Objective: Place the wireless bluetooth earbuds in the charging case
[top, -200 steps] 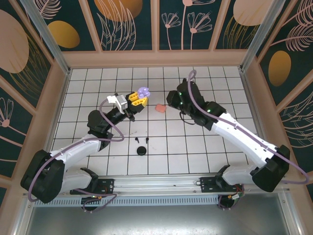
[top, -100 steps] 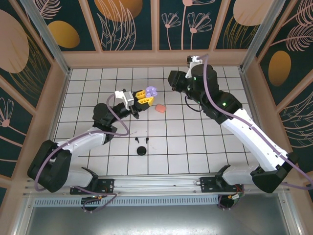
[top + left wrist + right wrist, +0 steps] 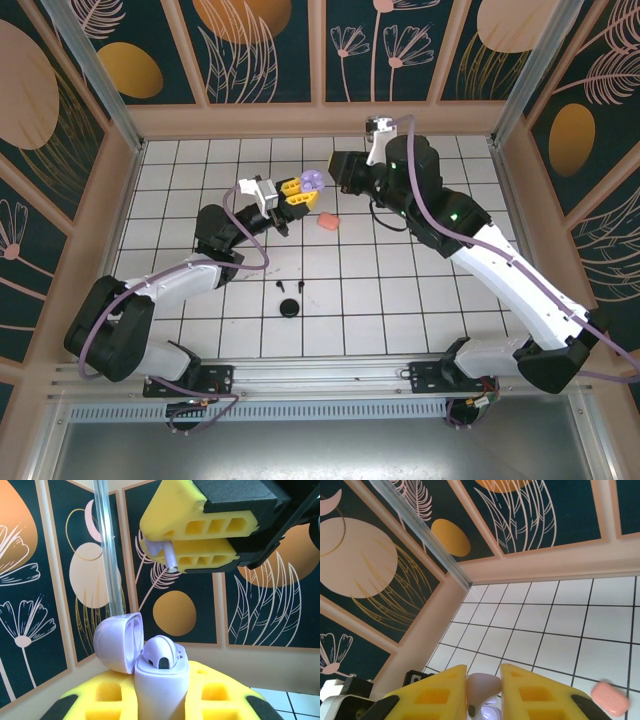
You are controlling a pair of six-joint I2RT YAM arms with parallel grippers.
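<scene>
My left gripper [image 3: 297, 192] is shut on the open lilac charging case [image 3: 312, 182], held up off the table. In the left wrist view the case [image 3: 161, 685] stands upright between the yellow fingers [image 3: 100, 700], lid [image 3: 116, 642] swung left, with one lilac earbud [image 3: 160, 652] seated inside. Just above it my right gripper [image 3: 195, 540] pinches a second lilac earbud [image 3: 167, 556], stem pointing down. In the right wrist view that earbud [image 3: 482, 686] sits between the fingers [image 3: 435, 695], directly over the case [image 3: 491, 714]. The right gripper [image 3: 342, 172] hangs close beside the case.
A closed salmon-pink case [image 3: 327, 222] [image 3: 610, 698] lies on the white grid table [image 3: 420, 300] just below the grippers. Two black earbuds [image 3: 280, 286] [image 3: 301, 287] and a black case [image 3: 290, 307] lie nearer the front. The back wall [image 3: 320, 118] stands close behind.
The right gripper rose from beside the pink case, swung back and came left toward the lilac case. The left gripper carried the case to the right and a little farther back.
</scene>
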